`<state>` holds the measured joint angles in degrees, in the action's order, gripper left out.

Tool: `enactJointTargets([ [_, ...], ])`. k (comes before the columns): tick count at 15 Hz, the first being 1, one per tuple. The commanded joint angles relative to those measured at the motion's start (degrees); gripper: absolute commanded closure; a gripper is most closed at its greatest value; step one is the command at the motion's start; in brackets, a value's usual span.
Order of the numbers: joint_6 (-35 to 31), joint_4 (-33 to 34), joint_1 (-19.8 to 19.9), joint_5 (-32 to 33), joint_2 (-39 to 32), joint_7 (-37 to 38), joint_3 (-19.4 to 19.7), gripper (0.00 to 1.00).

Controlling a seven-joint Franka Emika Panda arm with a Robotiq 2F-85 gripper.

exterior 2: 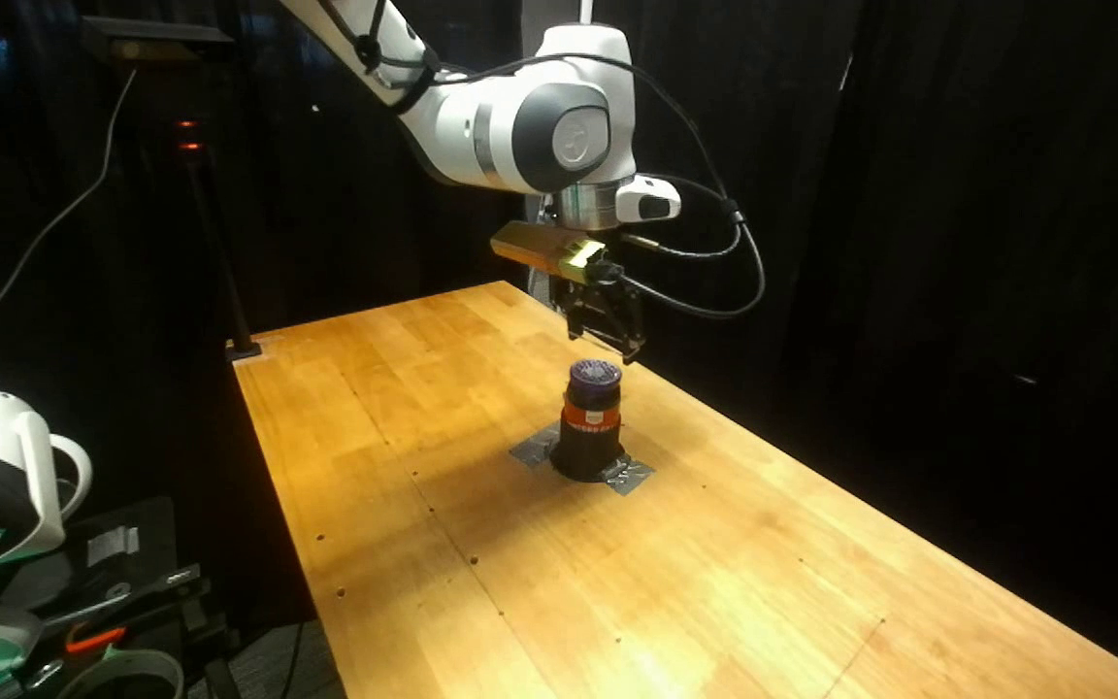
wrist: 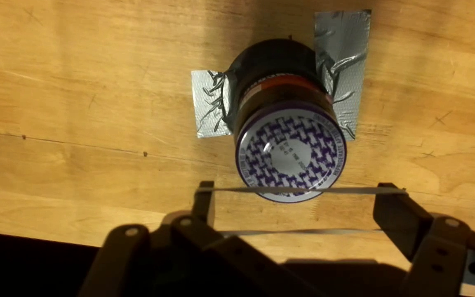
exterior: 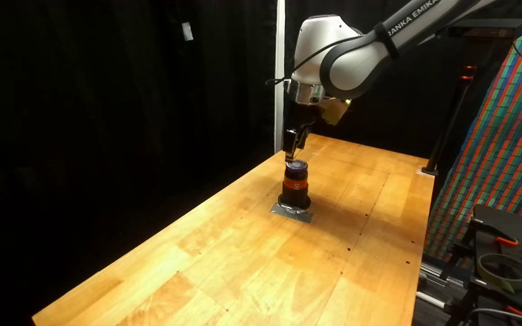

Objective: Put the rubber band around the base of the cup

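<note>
Black gripper (wrist: 297,188) gaped; wrist view alone plainly showed thin grey rubber band (wrist: 303,190) doubled — dark cylindrical cup (exterior 2: 590,422) stood upright!

In an exterior view the white-and-grey arm (exterior: 358,68) slants down from the right, ending in an upright wrist (exterior: 317,50). Beneath it the black gripper (exterior 2: 604,347) hangs pointing straight down. In the wrist view its two fingers (wrist: 202,202) stand well apart, one left and one right, roughly level.
</note>
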<state>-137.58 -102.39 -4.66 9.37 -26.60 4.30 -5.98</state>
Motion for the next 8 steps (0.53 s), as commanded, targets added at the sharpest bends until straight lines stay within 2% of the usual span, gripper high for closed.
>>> enactJointTargets([
  [1,-0.8,3.8,-1.1,-0.6,-3.5,-1.5,1.6,0.0],
  [4,-1.0,4.8,-1.1,-0.6,-5.2,-1.6,2.1,0.0],
  [8,-4.3,4.7,-1.4,0.0,-6.5,-2.4,2.4,0.0],
])
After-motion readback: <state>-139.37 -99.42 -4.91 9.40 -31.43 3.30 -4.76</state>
